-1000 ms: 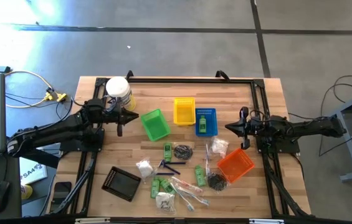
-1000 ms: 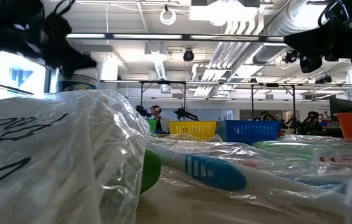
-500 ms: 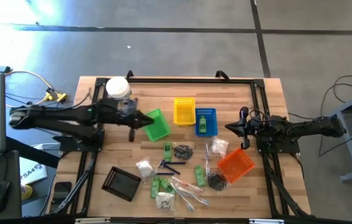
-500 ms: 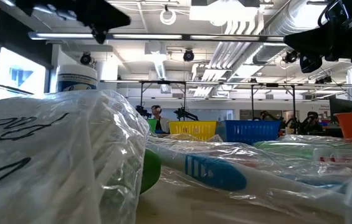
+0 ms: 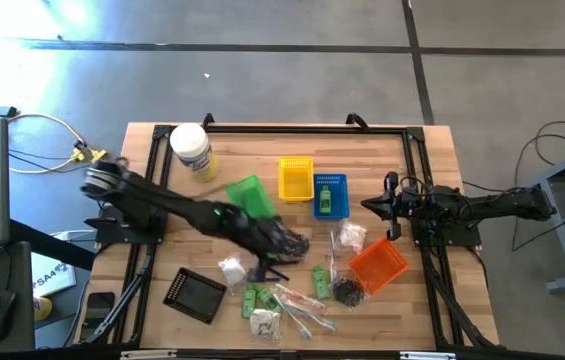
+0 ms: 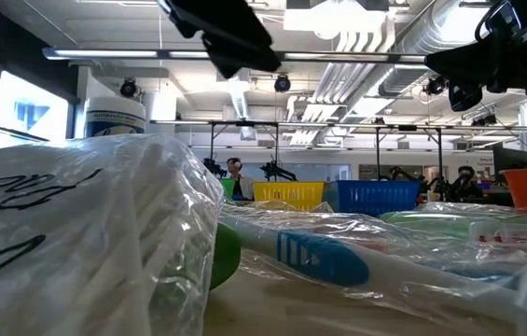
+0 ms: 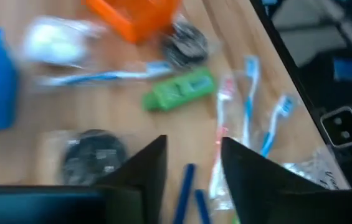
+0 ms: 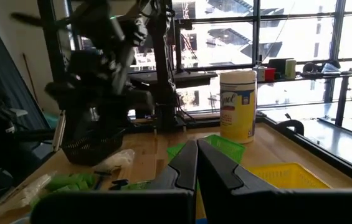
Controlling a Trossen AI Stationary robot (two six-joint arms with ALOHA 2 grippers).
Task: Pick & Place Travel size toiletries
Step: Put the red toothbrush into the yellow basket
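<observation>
The travel size toiletries lie scattered at the table's near middle: green tubes, wrapped toothbrushes, white packets, thin dark sticks and a dark round piece. My left gripper hangs open above them, slanting down. In its wrist view the open fingers stand over the dark sticks, with a dark round piece beside them and a green tube beyond. My right gripper waits shut at the right, its fingers together.
Green, yellow and blue baskets stand behind the pile, an orange basket to its right and a black tray to its left. A white jar lies at the far left. A green item lies in the blue basket.
My left arm has swung out from beside the white jar, past the green basket, toward the table's right and near edge. Its gripper has tipped downward and now hangs over the scattered toiletries. Nothing on the table has moved.
</observation>
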